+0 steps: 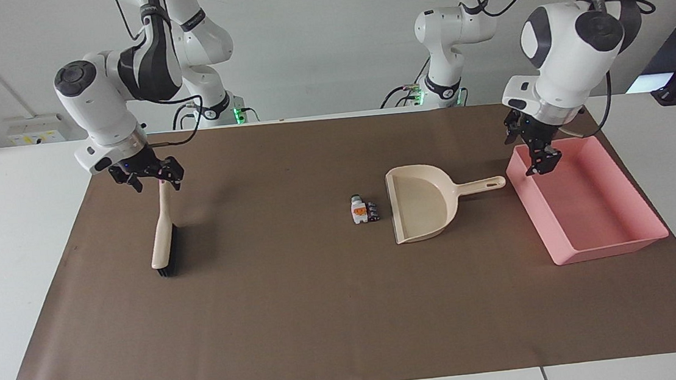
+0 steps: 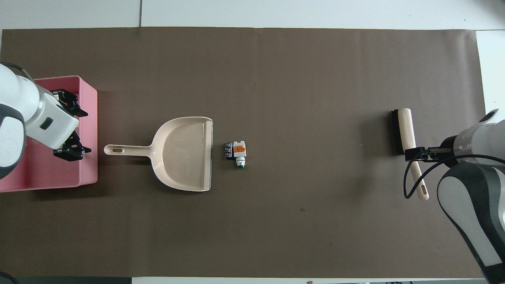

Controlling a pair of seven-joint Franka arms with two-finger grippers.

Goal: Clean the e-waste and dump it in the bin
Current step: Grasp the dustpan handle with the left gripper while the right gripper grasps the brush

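Note:
The e-waste (image 1: pixel 364 210), a white piece with orange and green marks beside small dark cylinders, lies just off the beige dustpan's (image 1: pixel 422 204) open edge; it also shows in the overhead view (image 2: pixel 236 152). The pink bin (image 1: pixel 609 249) stands by the dustpan's handle, toward the left arm's end. My left gripper (image 1: pixel 531 150) is open and hangs over the bin's wall nearest that handle. My right gripper (image 1: pixel 153 177) is open, low over the beige brush (image 1: pixel 163 236), with its fingers above the handle near the brush head.
A brown mat (image 1: pixel 300 316) covers the table. In the overhead view the dustpan (image 2: pixel 185 154) sits between the bin (image 2: pixel 47 186) and the e-waste. The brush (image 2: pixel 404 126) lies toward the right arm's end.

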